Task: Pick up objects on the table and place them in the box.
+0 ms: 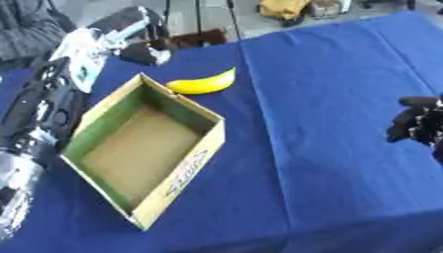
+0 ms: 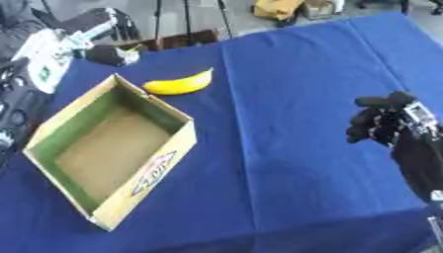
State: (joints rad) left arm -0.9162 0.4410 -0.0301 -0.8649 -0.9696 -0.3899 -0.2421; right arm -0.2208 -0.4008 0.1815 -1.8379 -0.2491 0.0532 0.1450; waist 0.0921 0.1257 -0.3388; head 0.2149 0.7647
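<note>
Left eye view shows, at its far left edge, the robot's left arm (image 1: 34, 113), black with silver joints, lying alongside the box; its hand can be made out just beyond the box's far corner, with its fingers partly open and nothing between them. Just to the right sits the cardboard box (image 1: 186, 175), open-topped, set askew on the blue tablecloth (image 1: 329, 148), with green inner walls and a bare brown floor; nothing lies inside it. Beyond its far corner, just beside the rim but apparently not touching, rests the banana (image 1: 203, 84), yellow, curved, lying flat on the cloth. Far to the right, well apart from both, the right hand (image 2: 385, 126) hovers above the cloth with its fingers curled inward and nothing between them. Judging by this, the task is at its opening step: the banana is not yet picked up but the left hand is near it. The next move likely calls for the left hand to come down over the banana's middle before closing round it.
</note>
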